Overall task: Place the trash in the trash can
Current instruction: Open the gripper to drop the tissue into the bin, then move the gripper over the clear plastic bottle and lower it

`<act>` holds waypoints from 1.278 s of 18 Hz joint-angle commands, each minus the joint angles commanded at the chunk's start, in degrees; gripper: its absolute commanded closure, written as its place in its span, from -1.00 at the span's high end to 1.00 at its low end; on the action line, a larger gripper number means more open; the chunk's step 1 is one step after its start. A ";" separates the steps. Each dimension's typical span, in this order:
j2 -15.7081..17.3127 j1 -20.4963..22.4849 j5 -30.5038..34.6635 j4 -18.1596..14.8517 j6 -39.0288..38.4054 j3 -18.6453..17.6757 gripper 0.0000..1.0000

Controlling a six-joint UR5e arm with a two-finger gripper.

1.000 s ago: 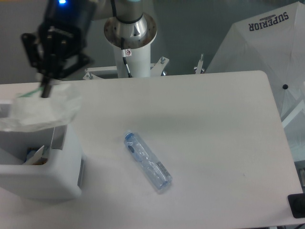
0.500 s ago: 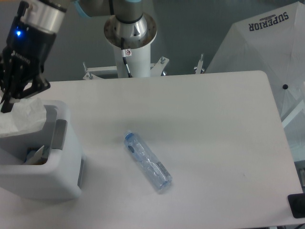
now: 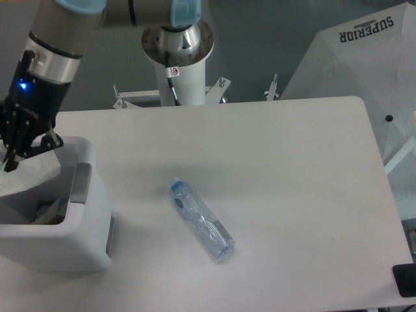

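Note:
At the left edge of the table stands the white trash can [image 3: 88, 224], its grey handle panel [image 3: 79, 183] facing right. My gripper [image 3: 12, 155] hangs over the can's back left part, shut on the crumpled translucent white wrapper [image 3: 32, 171]. The wrapper droops into the can's opening, and a bit of green shows at the fingertips. Other scraps lie dimly inside the can. The clear plastic bottle [image 3: 201, 220] lies on its side mid-table with its bluish cap toward the upper left, well to the right of the can and apart from the gripper.
The arm's white pedestal [image 3: 177, 62] rises behind the table's far edge. A white umbrella marked SUPERIOR [image 3: 364, 71] stands beyond the right edge. A dark object [image 3: 405, 281] sits at the bottom right corner. The white table [image 3: 279, 162] spreads right of the bottle.
The gripper carried the wrapper left and down, from above the can's rim to over its opening. The wrapper now sinks into the can. The bottle has not moved.

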 joint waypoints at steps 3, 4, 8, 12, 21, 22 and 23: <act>-0.26 0.17 0.00 0.09 -1.22 2.81 0.76; -0.18 0.18 0.00 0.00 -2.36 3.69 0.83; -0.18 1.84 0.00 0.00 -6.76 6.07 0.94; -0.09 7.80 0.09 -0.17 -13.33 6.25 0.98; -3.69 24.07 0.78 -0.70 -25.04 3.09 1.00; -4.39 24.43 2.97 -0.79 -25.05 2.47 1.00; -5.27 24.87 6.12 -0.79 -25.05 2.12 1.00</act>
